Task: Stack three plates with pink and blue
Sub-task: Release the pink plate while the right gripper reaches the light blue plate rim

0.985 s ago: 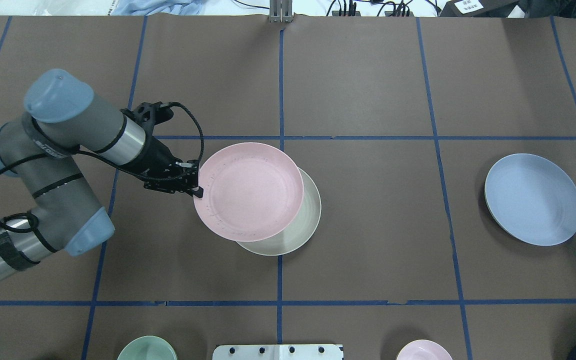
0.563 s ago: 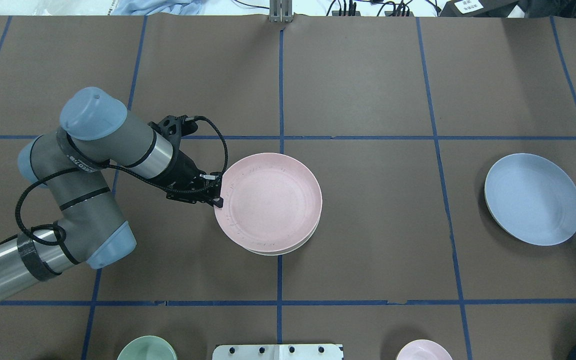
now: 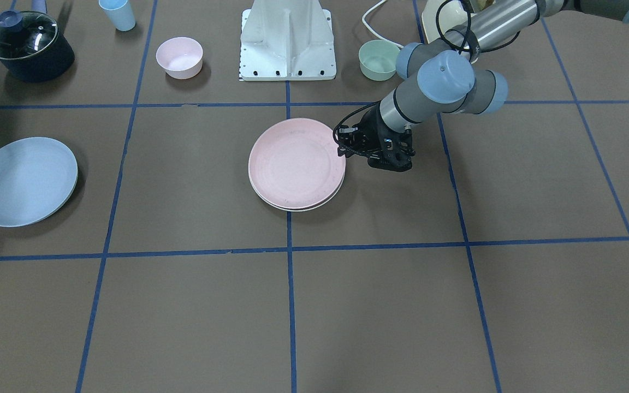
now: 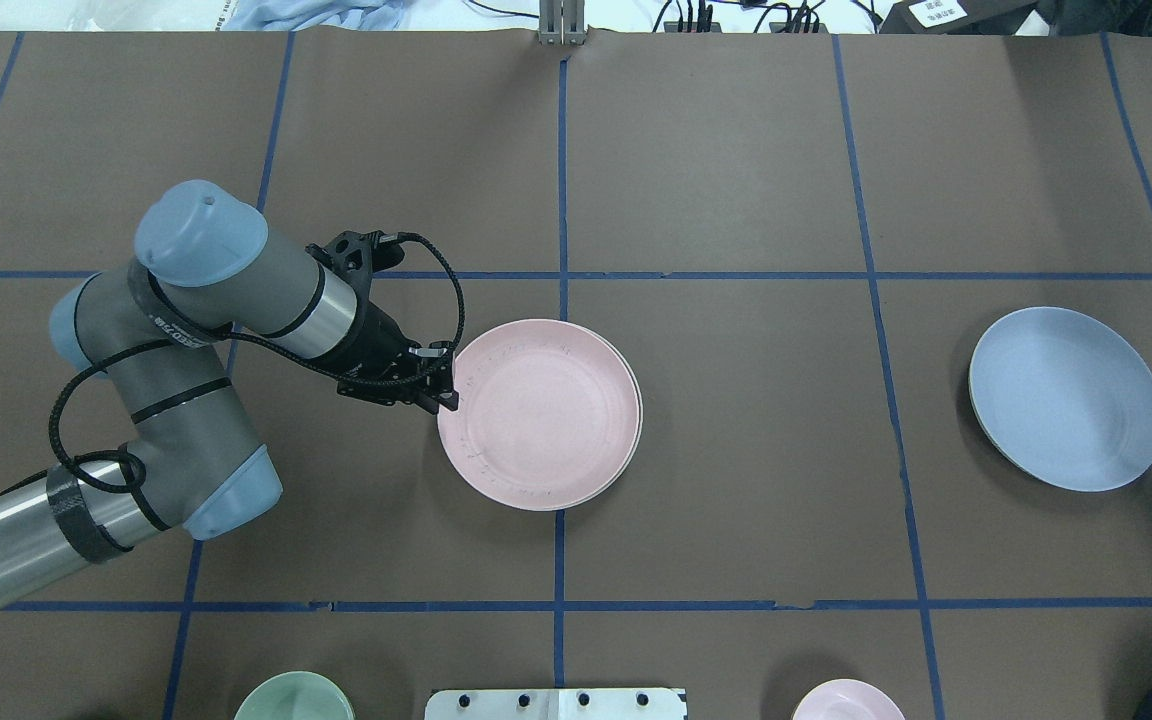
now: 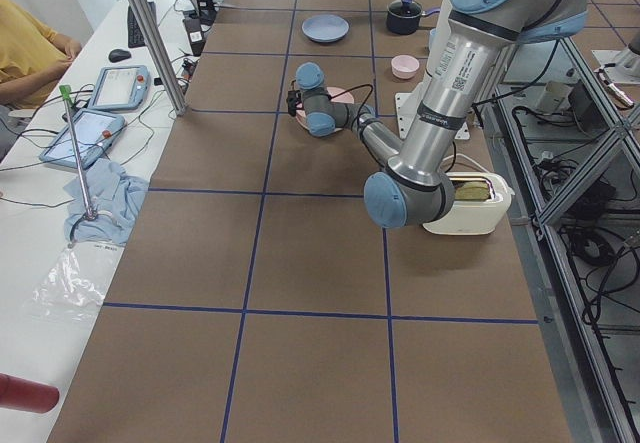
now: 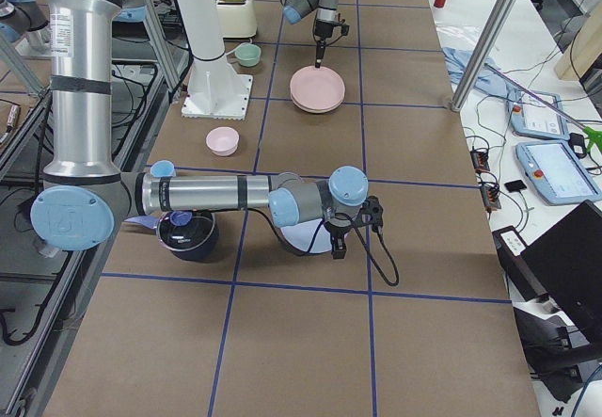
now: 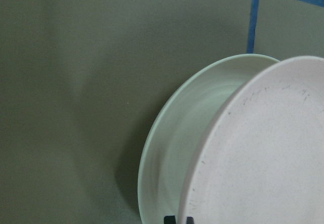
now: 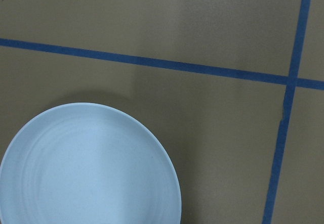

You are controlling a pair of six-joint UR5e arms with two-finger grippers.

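The pale pink plate (image 4: pixel 539 412) lies on top of the cream-white plate (image 4: pixel 638 425), of which only a thin rim shows on the right. My left gripper (image 4: pixel 444 385) is starting to open at the pink plate's left rim. In the left wrist view the pink plate (image 7: pixel 263 153) sits tilted over the cream-white plate (image 7: pixel 177 148). The pale blue plate (image 4: pixel 1066 398) lies alone at the far right, and also shows in the right wrist view (image 8: pixel 88 168). My right gripper (image 6: pixel 336 246) hovers by the blue plate. It is wide open.
Along the robot's edge stand a green bowl (image 3: pixel 378 59), a small pink bowl (image 3: pixel 179 57), a light-blue cup (image 3: pixel 118 13), a dark lidded pot (image 3: pixel 26 46) and the white arm base (image 3: pixel 288 43). A toaster (image 5: pixel 465 203) sits beside the left arm.
My left gripper has carried the pink plate to the right and lowered it until it nearly covers the cream-white plate. The blue plate has not moved.
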